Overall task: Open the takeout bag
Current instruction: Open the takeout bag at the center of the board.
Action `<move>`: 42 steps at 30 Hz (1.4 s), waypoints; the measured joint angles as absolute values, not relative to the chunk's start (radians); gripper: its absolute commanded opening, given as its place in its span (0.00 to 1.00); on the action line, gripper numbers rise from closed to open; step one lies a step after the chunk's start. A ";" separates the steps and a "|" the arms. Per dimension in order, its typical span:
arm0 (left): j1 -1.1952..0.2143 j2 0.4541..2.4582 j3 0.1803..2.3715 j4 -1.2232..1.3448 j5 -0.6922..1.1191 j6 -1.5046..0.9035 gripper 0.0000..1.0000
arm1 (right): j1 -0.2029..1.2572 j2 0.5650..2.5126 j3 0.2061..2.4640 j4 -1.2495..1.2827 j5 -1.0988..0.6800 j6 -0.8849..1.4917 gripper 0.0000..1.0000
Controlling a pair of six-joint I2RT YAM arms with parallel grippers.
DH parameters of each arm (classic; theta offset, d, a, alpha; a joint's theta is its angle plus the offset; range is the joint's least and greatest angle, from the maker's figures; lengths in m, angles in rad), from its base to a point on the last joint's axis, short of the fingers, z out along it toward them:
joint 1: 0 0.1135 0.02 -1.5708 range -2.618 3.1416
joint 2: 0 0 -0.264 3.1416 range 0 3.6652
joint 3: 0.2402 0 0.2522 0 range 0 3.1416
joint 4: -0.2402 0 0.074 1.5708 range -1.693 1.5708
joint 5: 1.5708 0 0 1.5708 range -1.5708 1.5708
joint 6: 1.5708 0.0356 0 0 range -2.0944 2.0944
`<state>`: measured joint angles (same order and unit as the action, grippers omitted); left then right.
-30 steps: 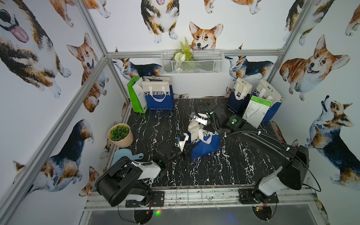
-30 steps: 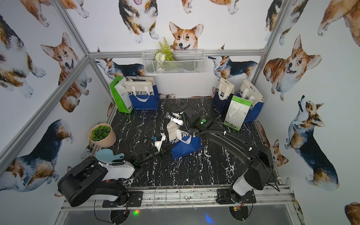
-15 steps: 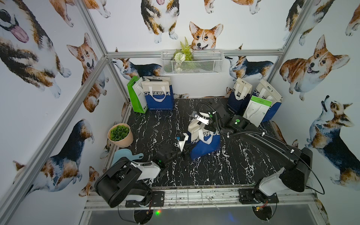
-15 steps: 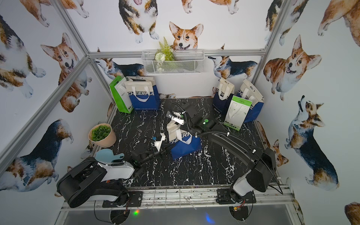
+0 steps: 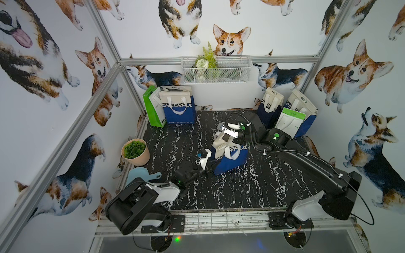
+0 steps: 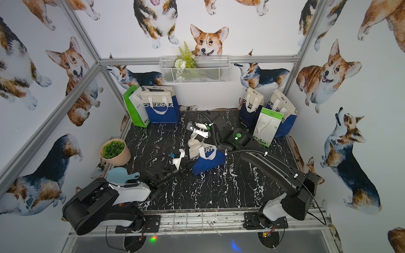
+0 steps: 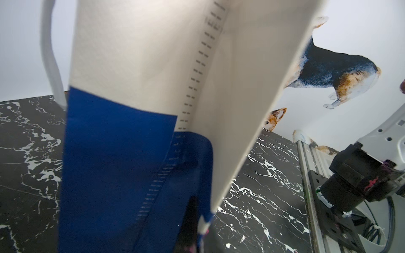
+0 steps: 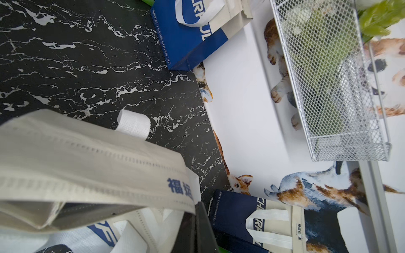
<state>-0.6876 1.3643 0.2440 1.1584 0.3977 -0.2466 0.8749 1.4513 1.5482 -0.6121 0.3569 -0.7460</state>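
Note:
The takeout bag [image 5: 231, 156] [image 6: 208, 158], blue below and cream above with white handles, stands tilted mid-table in both top views. My left gripper [image 5: 210, 169] [image 6: 188, 167] is low at the bag's near left corner. In the left wrist view the bag [image 7: 135, 109] fills the frame and the left gripper [image 7: 202, 230] is shut on its side edge. My right gripper [image 5: 221, 137] [image 6: 197, 138] is at the bag's top. In the right wrist view it [image 8: 197, 221] is shut on the cream rim [image 8: 92, 166], and the mouth gapes slightly below it.
Spare bags lean on the back wall: a green one [image 5: 152, 108] and a blue one [image 5: 178, 107] at the left, and several [image 5: 288, 114] at the right. A potted plant [image 5: 134, 151] and a light blue board [image 5: 140, 175] sit at the left edge. A wire basket [image 5: 215, 70] hangs on the back wall.
The right gripper has closed on the bag's rim, and the right arm has shifted a little to the right. The left arm has stayed put, and the bag's base has shifted slightly toward the back.

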 measured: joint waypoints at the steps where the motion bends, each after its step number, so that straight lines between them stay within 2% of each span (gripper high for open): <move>1: -0.688 1.362 0.244 1.158 0.398 -0.247 0.00 | 0.875 1.454 1.553 -0.613 0.357 -0.758 0.00; 20: -0.689 1.369 0.246 1.110 0.395 -0.246 0.00 | 0.863 1.599 1.837 -0.738 0.339 -0.915 0.00; 28: -0.690 1.369 0.246 1.108 0.395 -0.242 0.00 | 0.864 1.618 1.863 -0.754 0.336 -0.915 0.00; 32: -0.690 1.369 0.246 1.108 0.395 -0.242 0.00 | 0.864 1.547 1.707 -0.690 0.312 -0.844 0.23; 38: -0.690 1.373 0.246 1.107 0.394 -0.242 0.00 | 0.863 1.378 1.420 -0.560 0.243 -0.725 0.36; 42: -0.690 1.375 0.246 1.107 0.394 -0.242 0.00 | 0.863 1.308 1.328 -0.506 0.228 -0.670 0.44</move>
